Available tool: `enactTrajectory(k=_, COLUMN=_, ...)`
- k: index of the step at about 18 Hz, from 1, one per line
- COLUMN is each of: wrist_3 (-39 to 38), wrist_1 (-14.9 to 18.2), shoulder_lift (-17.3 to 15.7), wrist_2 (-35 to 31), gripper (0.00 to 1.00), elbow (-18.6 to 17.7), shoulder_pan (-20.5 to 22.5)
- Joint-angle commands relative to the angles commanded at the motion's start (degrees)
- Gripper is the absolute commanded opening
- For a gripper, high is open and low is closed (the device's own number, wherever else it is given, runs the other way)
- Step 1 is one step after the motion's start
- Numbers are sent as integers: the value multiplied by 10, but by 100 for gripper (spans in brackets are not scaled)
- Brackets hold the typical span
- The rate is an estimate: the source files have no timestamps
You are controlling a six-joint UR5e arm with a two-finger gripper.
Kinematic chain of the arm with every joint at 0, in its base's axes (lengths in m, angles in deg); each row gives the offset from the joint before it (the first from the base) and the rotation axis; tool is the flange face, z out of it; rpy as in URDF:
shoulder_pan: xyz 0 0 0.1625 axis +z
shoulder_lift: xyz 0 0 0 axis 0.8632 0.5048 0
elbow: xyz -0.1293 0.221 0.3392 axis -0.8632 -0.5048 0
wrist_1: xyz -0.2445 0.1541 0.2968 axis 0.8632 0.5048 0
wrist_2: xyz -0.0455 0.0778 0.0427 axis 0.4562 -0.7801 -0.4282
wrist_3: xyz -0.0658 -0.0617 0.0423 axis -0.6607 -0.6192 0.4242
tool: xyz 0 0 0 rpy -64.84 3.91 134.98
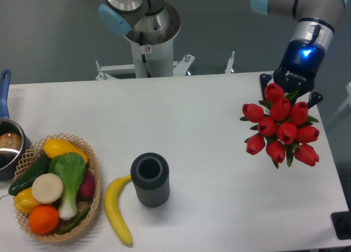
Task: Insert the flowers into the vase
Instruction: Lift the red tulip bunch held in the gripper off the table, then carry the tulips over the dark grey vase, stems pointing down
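Note:
The flowers (282,128), a bunch of red closed tulip buds with green leaves, hang at the right side of the table with the buds facing the camera. My gripper (290,90) is right behind and above the bunch. Its black fingers show on either side of the top buds and it appears shut on the stems, which the buds hide. The vase (149,179), a small dark grey ribbed cylinder with a round top hole, stands upright at the front middle of the table, far to the left of the flowers.
A yellow banana (117,208) lies just left of the vase. A woven basket (94,172) with vegetables and an orange stands at the front left. A pot (8,147) with a blue handle sits at the left edge. The arm's base (148,32) stands at the back.

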Motion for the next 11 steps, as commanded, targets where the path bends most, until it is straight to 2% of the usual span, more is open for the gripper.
enactTrajectory(k=4, wrist_3=6, wrist_1=-7, shoulder_lift=0, wrist_2=91, gripper=27, elbow=-16, shoulder_pan=-45)
enactTrajectory(k=6, wrist_3=26, wrist_1=-45, shoulder_lift=4, wrist_2=115, gripper=27, elbow=-45, shoulder_pan=-72)
enactTrajectory(k=7, wrist_3=53, wrist_1=-50, shoulder_lift=8, wrist_2=159, gripper=27, elbow=-63, shoulder_pan=-75)
enactTrajectory(k=9, wrist_3=111, wrist_1=-50, shoulder_lift=15, wrist_2=215, gripper=27, elbow=-86, shoulder_pan=-84)
enactTrajectory(k=11, wrist_3=118, wrist_1=-50, shoulder_lift=14, wrist_2=230, gripper=27, elbow=-88, shoulder_pan=-96)
